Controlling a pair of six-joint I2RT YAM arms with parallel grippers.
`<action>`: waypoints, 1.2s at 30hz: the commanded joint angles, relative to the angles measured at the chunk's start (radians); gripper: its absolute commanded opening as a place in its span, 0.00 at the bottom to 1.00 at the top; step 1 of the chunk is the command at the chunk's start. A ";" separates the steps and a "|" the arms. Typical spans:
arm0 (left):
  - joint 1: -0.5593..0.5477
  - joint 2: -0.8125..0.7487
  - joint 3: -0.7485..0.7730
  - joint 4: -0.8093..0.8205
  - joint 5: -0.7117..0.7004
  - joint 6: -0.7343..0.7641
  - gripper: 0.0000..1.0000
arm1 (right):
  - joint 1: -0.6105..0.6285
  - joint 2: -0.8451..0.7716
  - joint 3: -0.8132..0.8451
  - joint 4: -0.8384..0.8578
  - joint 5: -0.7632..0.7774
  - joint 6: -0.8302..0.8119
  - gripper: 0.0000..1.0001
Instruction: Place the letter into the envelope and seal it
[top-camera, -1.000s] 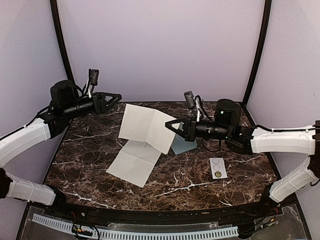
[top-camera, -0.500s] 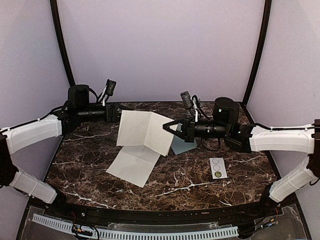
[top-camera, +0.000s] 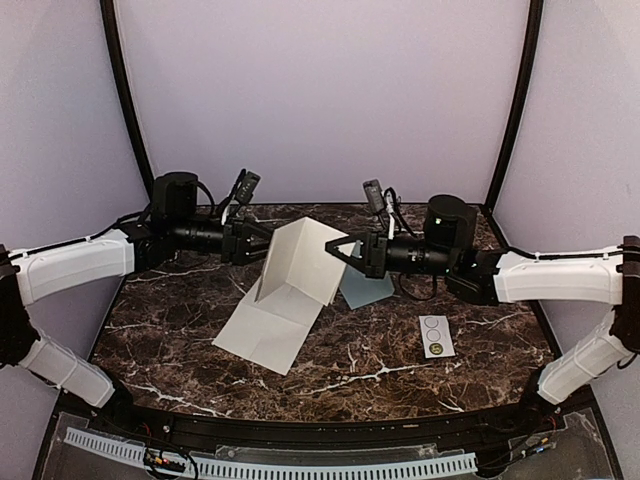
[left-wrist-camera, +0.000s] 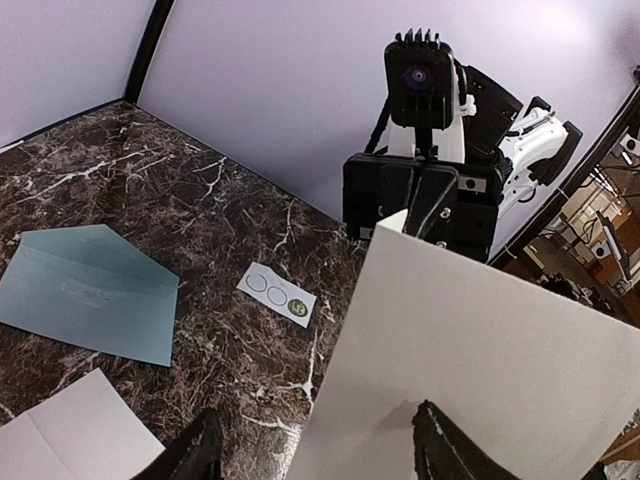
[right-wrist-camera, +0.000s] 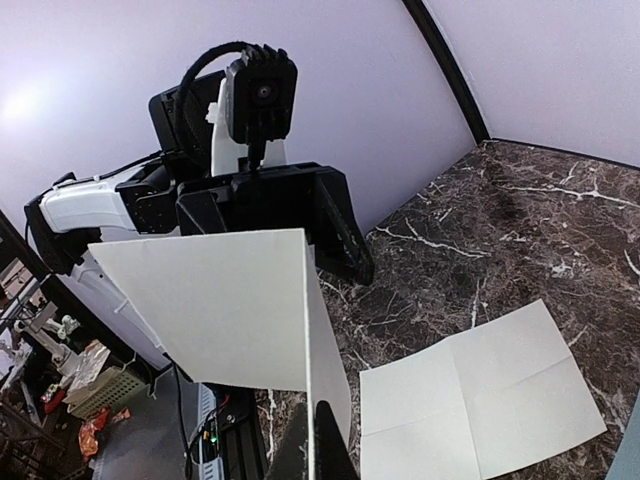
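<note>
The letter (top-camera: 268, 322) is a creased off-white sheet. A separate sheet lies flat on the table and the letter is held up in the air, bent along a vertical crease. My right gripper (top-camera: 338, 252) is shut on the letter's right edge, and in the right wrist view (right-wrist-camera: 320, 440) the paper (right-wrist-camera: 215, 310) stands between its closed fingers. My left gripper (top-camera: 262, 240) is open at the letter's left edge. In the left wrist view (left-wrist-camera: 318, 455) that edge of the letter (left-wrist-camera: 480, 340) lies between its spread fingers. The pale blue-green envelope (left-wrist-camera: 85, 290) lies flat, partly hidden behind the right gripper in the top view (top-camera: 368, 290).
A small white strip with three circles (top-camera: 436, 336) lies on the marble table right of the envelope and also shows in the left wrist view (left-wrist-camera: 276, 294). Purple walls enclose the table on three sides. Both arms reach over the far half of the table.
My left arm has swung right from the table's left edge up to the raised letter. The letter has bent more sharply along its vertical crease. The right gripper keeps its hold.
</note>
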 joint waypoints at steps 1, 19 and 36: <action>-0.017 0.008 0.026 0.001 0.054 0.009 0.64 | -0.011 0.025 -0.001 0.093 -0.054 0.037 0.00; -0.054 0.048 0.009 0.074 0.122 -0.056 0.54 | -0.011 0.088 0.042 0.123 -0.220 0.053 0.00; -0.067 0.064 0.000 0.133 0.190 -0.105 0.25 | -0.011 0.097 0.042 0.137 -0.219 0.064 0.00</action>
